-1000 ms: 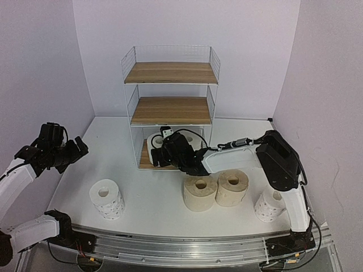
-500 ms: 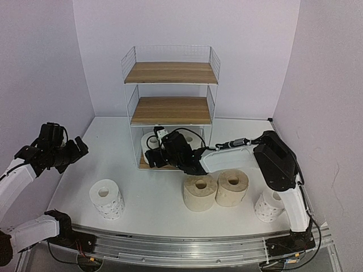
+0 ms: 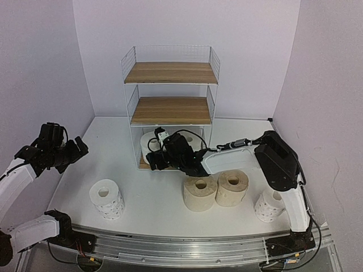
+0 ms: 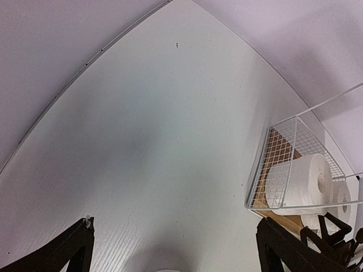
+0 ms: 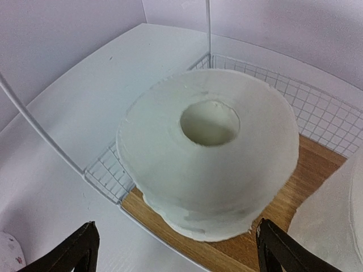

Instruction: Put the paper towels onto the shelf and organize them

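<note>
On shelf (image 5: 311, 165), roll (image 5: 210, 164), before parted right fingers (image 5: 79, 249)

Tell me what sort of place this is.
Probably a robot lab test cell, not a home. A left arm and right arm are bolted to a metal rail. Bare walls box in a white table, which holds only a small shelf and rolls.

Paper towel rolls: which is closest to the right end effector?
The plain white roll at the left end of the shelf's bottom board, straight ahead of the open right end effector; all others are farther off.
</note>
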Robot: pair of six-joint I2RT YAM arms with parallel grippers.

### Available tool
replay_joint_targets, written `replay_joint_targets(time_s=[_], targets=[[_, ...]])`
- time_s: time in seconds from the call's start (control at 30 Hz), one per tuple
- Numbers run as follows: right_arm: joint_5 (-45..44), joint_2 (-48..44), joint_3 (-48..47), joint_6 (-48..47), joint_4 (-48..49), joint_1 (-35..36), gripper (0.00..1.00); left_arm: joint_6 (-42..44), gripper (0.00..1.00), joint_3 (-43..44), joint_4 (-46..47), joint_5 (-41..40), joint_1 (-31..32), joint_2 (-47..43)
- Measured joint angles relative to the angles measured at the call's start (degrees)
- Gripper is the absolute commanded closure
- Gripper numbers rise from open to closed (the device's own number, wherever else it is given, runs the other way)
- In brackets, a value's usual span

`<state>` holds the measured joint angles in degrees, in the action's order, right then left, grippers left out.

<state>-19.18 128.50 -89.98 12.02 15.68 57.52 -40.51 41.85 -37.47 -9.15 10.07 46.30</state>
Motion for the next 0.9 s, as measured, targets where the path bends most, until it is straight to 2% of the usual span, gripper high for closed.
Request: replay_joint_targets(time_s=[0.23,0.5,0.73,0.9], targets=[[-1.7,-10.0,7.0,3.1,-8.0,1.0,0.07,-0.3,0.0,0.0,-0.1,0.0,0.0,-0.3],[3.5,-26.9,13.4,11.1,-21.4,2.2,0.07,-2.0,0.01,0.0,0.1,3.9,0.0,1.2],[4.7,-38.3,17.3,18.3,-42.3,2.2,0.08,-2.8,0.0,-0.2,4.1,12.2,0.4,7.0],[4.1,-48.3,19.6,24.4,-58.0,-1.3,0.08,-3.3,0.0,-0.3,7.8,13.8,5.4,10.4]])
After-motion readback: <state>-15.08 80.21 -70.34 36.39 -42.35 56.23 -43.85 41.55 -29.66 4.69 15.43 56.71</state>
